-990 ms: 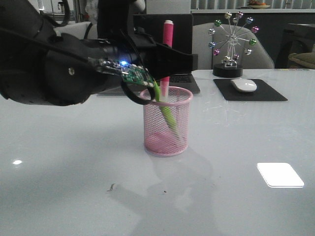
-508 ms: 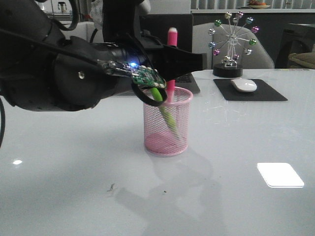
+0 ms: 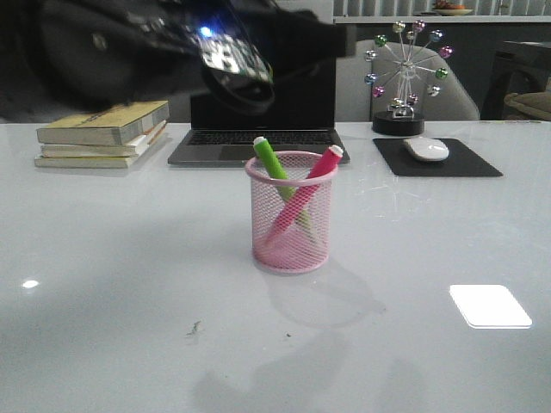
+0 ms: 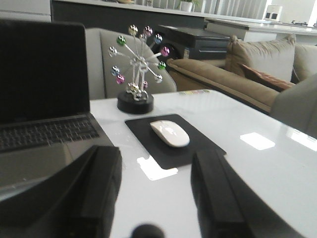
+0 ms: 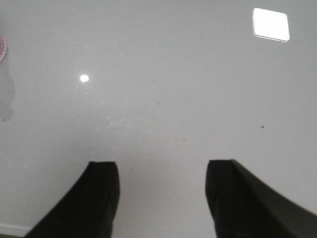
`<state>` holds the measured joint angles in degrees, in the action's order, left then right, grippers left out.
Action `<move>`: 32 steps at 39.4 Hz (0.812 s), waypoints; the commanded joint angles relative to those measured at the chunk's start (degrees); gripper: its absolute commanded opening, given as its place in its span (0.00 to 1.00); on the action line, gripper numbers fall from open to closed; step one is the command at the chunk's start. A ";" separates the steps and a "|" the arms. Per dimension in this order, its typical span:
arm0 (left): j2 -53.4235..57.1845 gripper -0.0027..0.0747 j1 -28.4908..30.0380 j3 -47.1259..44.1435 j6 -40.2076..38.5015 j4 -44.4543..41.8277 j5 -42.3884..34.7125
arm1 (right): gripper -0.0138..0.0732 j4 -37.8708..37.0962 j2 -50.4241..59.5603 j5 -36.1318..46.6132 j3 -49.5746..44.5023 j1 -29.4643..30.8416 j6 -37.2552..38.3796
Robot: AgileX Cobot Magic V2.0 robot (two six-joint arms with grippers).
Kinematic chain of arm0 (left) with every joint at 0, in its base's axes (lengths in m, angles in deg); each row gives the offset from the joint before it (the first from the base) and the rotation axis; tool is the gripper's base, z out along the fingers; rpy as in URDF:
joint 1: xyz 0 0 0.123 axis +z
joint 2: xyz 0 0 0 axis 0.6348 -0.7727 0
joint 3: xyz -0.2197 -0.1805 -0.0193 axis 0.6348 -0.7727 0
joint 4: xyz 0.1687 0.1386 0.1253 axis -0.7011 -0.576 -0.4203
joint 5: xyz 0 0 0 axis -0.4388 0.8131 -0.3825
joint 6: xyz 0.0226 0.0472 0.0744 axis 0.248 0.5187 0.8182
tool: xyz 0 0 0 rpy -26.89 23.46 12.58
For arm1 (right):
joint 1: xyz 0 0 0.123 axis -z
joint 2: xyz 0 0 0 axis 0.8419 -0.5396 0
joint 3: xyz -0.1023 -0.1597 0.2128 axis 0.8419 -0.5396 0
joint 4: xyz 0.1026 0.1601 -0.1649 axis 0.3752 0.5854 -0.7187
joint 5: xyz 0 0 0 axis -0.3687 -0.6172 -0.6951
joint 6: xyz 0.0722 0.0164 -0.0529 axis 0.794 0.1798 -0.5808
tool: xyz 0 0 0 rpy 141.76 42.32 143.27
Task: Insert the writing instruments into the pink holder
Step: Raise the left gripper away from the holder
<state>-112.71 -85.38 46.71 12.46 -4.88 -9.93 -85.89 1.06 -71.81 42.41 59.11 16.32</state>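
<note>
The pink holder [image 3: 291, 215] stands upright at the middle of the white table. Both writing instruments stand inside it, crossed. The green marker [image 3: 270, 160] leans left and the pink marker [image 3: 320, 166] leans right, their pale ends above the rim. My left arm [image 3: 129, 47] is raised, blurred, above the holder. My left gripper [image 4: 157, 156] is open with nothing between its fingers, facing the mouse. My right gripper [image 5: 162, 168] is open over bare table. A sliver of the pink holder [image 5: 1, 48] shows at the edge of the right wrist view.
Behind the holder sits an open laptop [image 3: 258, 142]. A stack of books [image 3: 103, 133] lies at the back left. A white mouse [image 3: 426, 149] rests on a black mat [image 3: 469, 163], with a Ferris-wheel ornament [image 3: 403, 77] behind it.
My left gripper has let go of the pink marker, which dropped into the holder and leans right. The left arm has risen up from the holder.
</note>
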 commanded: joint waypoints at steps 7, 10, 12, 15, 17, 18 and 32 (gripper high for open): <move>14.58 0.52 8.27 1.30 3.41 -0.22 3.92 | 0.72 -0.67 0.25 3.46 1.64 0.45 -0.68; 17.97 0.52 11.42 1.30 4.32 -0.22 7.51 | 0.72 -0.67 0.25 3.46 1.64 0.45 -0.68; 20.30 0.52 13.40 1.30 6.88 -0.22 10.57 | 0.72 -0.67 0.25 3.52 1.64 0.45 -0.68; 23.48 0.52 15.96 1.17 10.02 -0.22 14.54 | 0.72 -0.67 0.25 3.69 1.64 0.45 -0.68; 25.92 0.52 17.61 0.94 11.54 -0.22 17.08 | 0.72 -0.67 0.25 3.83 1.64 0.45 -0.68; 26.85 0.52 18.54 0.93 12.08 -0.22 18.40 | 0.72 -0.67 0.25 3.90 1.64 0.45 -0.68; 42.95 0.52 28.55 -4.92 12.63 -0.32 29.09 | 0.72 -0.67 0.25 4.33 1.64 0.45 -0.68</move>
<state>-74.10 -58.59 42.00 24.95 -4.76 20.62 -85.89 1.06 -71.81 42.41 59.11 16.32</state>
